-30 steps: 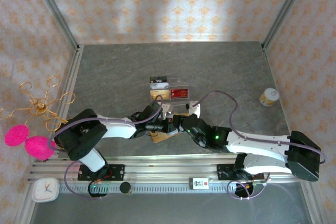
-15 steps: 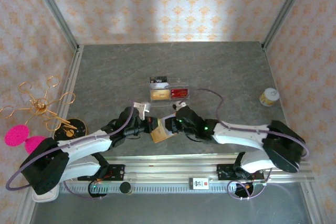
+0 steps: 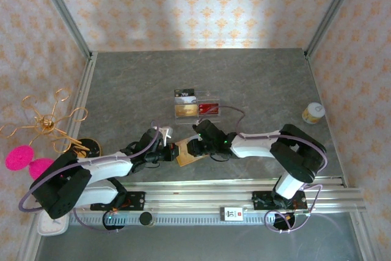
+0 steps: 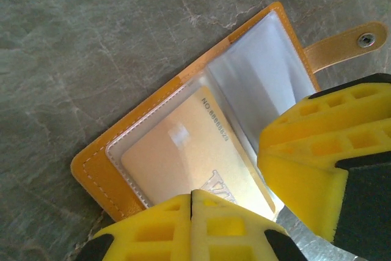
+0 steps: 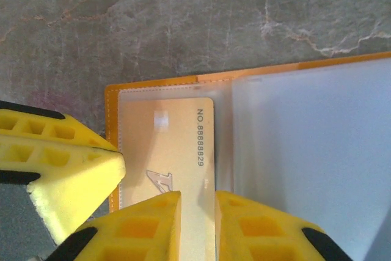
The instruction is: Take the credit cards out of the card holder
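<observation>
The card holder (image 3: 186, 153) is lying open on the tabletop (image 3: 122, 96) near its front edge. The right gripper (image 5: 197, 207) fingers are partly open over a gold credit card (image 5: 177, 151) in its sleeve, while the left gripper (image 4: 244, 175) fingers are closed, pressing the holder.

Grey marbled desk (image 3: 134, 84), walled by patterned panels. Orange-tan card holder (image 3: 185, 153) lies open and flat near the front edge, a gold card (image 4: 195, 157) in its clear sleeve. Clear stand with cards (image 3: 197, 104) sits mid-desk behind it. Small yellow-lidded jar (image 3: 313, 113) at right edge. Dark round base of gold hook stand (image 3: 85, 148) at left edge.
</observation>
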